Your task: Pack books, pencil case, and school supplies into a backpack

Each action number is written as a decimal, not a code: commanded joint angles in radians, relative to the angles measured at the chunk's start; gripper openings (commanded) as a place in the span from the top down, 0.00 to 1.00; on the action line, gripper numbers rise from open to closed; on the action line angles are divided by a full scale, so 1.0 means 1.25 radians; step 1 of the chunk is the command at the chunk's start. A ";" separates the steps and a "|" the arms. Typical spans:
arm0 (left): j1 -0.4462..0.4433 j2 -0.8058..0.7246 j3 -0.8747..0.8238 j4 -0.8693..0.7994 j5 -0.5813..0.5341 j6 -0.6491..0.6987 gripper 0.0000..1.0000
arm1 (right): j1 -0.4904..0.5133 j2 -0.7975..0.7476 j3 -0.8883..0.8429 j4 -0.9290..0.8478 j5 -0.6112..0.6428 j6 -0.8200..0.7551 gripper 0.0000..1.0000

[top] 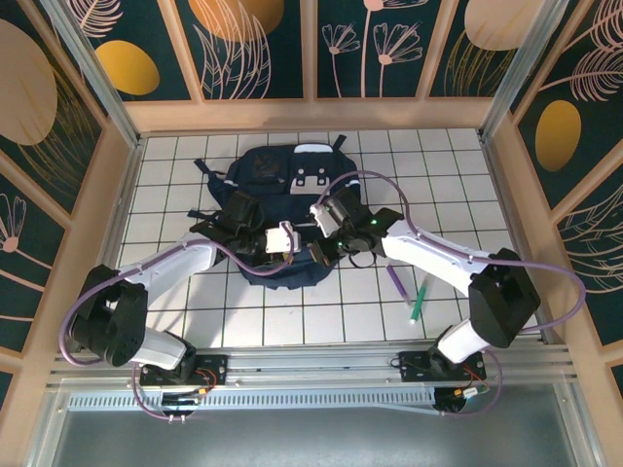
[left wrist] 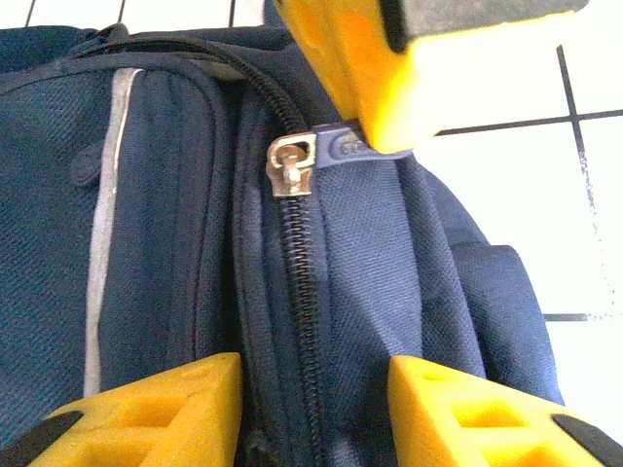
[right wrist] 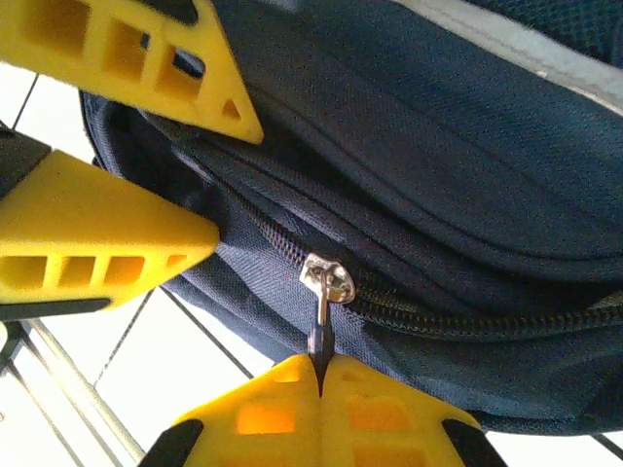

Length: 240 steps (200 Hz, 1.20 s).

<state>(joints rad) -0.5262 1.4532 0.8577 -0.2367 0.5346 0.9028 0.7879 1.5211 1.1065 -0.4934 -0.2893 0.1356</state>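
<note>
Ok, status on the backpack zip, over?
Right gripper shut on zipper pull. Left gripper open, straddling zipper line on backpack. Purple pen and green pen on table right of backpack, unpacked.

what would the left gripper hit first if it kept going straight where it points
Probably the zipper on the backpack, lying inside the open left gripper; further along, the pull pinched by the right gripper. Depth unclear.

White tiled floor [top: 292,321], dark grout lines, evenly lit. Panel walls [top: 253,49] on three sides, dark teal with orange discs and pale line-drawn plants, set in a light wooden frame [top: 311,115]. Aluminium posts [top: 88,68] at the back corners. Metal rail [top: 311,360] along the near edge, grey slotted strip [top: 321,399] below it.
</note>
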 commanded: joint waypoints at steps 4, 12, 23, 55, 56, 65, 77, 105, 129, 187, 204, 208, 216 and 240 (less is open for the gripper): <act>-0.019 0.041 0.014 0.021 0.053 -0.030 0.58 | -0.001 -0.049 0.036 0.017 -0.029 -0.015 1.00; -0.026 0.055 0.020 0.026 0.042 -0.036 0.58 | -0.002 -0.048 0.039 0.014 -0.031 -0.015 1.00; -0.033 0.075 0.032 0.026 0.030 -0.043 0.58 | -0.002 -0.050 0.043 0.011 -0.032 -0.020 1.00; -0.034 0.115 0.077 0.002 -0.006 -0.035 0.91 | -0.004 -0.062 0.035 0.008 -0.023 -0.026 1.00; -0.034 0.116 0.079 0.000 -0.008 -0.033 0.93 | -0.004 -0.062 0.035 0.007 -0.022 -0.026 1.00; -0.034 0.116 0.084 -0.006 -0.028 -0.027 1.00 | -0.007 -0.061 0.032 -0.003 -0.015 -0.026 1.00; -0.034 0.107 0.085 -0.013 -0.045 -0.007 1.00 | -0.013 -0.060 0.022 -0.010 -0.005 -0.026 1.00; -0.033 0.072 0.071 -0.023 -0.019 0.035 1.00 | -0.025 -0.063 -0.006 -0.014 0.017 -0.018 1.00; -0.033 0.051 0.058 -0.011 0.008 0.014 1.00 | -0.035 -0.060 -0.026 -0.006 0.040 0.033 0.74; -0.033 0.013 0.046 0.037 0.102 -0.095 1.00 | 0.004 -0.046 -0.097 0.085 0.040 0.185 0.57; -0.034 0.000 0.034 0.057 0.124 -0.110 1.00 | 0.004 -0.044 -0.097 0.105 0.047 0.206 0.58; -0.034 -0.001 0.032 0.061 0.128 -0.113 1.00 | 0.004 -0.042 -0.096 0.108 0.046 0.209 0.59; -0.034 -0.003 0.031 0.066 0.134 -0.119 1.00 | 0.005 -0.039 -0.092 0.114 0.046 0.216 0.62; -0.034 0.005 0.036 0.058 0.135 -0.123 1.00 | 0.013 -0.028 -0.082 0.128 0.049 0.229 0.71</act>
<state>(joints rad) -0.5629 1.4853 0.9012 -0.2157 0.5800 0.7757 0.7895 1.4746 0.9913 -0.3996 -0.2474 0.3744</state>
